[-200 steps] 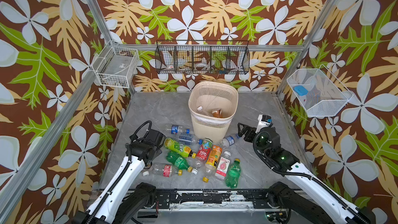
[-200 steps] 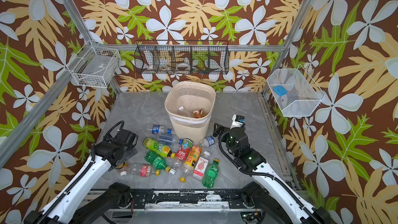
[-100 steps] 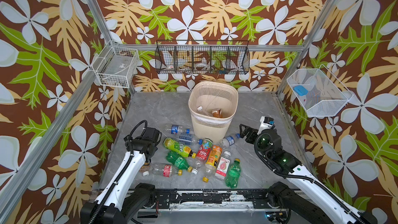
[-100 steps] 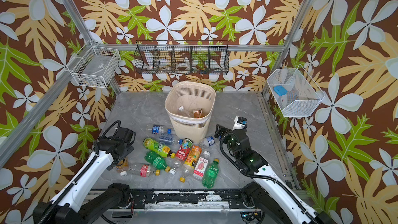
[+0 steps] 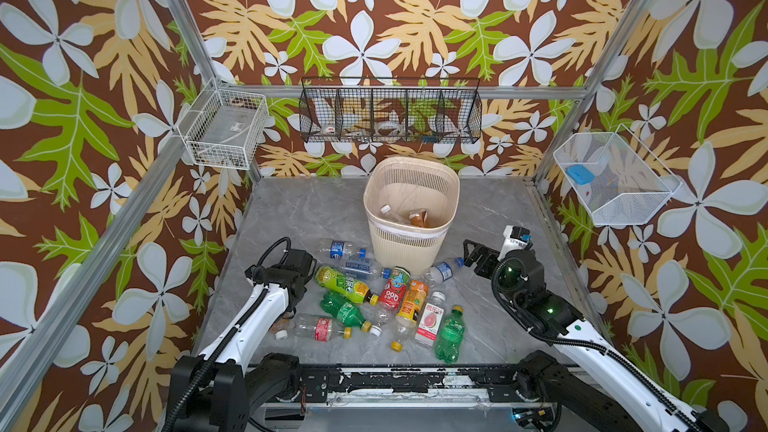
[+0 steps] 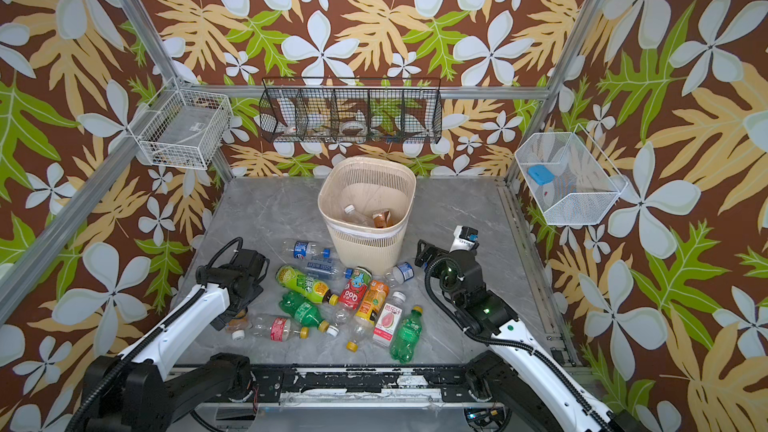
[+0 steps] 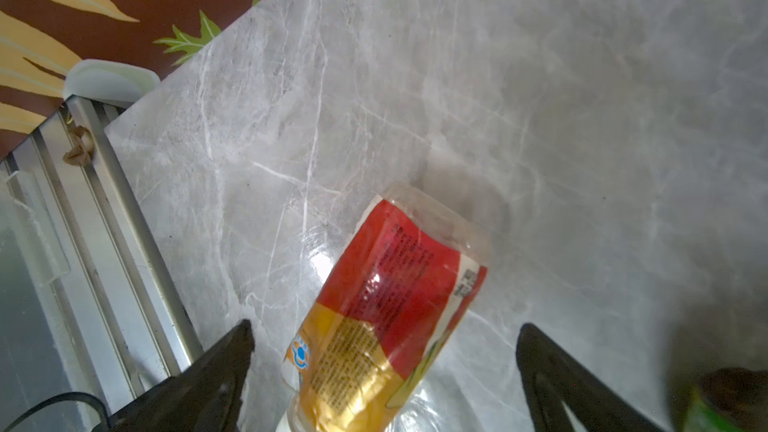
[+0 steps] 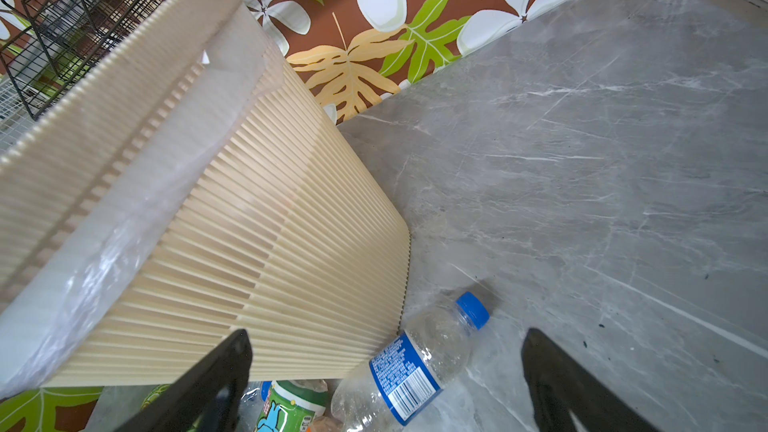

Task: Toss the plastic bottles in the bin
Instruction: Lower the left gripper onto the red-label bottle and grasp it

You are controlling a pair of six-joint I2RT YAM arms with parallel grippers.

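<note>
Red-labelled bottle (image 7: 399,284) lies between tips of the spread left tool (image 7: 385,327); right tool (image 8: 386,332) likewise spread.

Probably a lab test booth: aluminium frame (image 5: 532,93), floral wallpapered walls (image 5: 374,14).

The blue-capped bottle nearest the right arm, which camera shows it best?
The right wrist view: the blue-capped bottle fills the foreground, lying beside the bin, label clear. Both top views show the bottle small; the left wrist view misses it.
</note>
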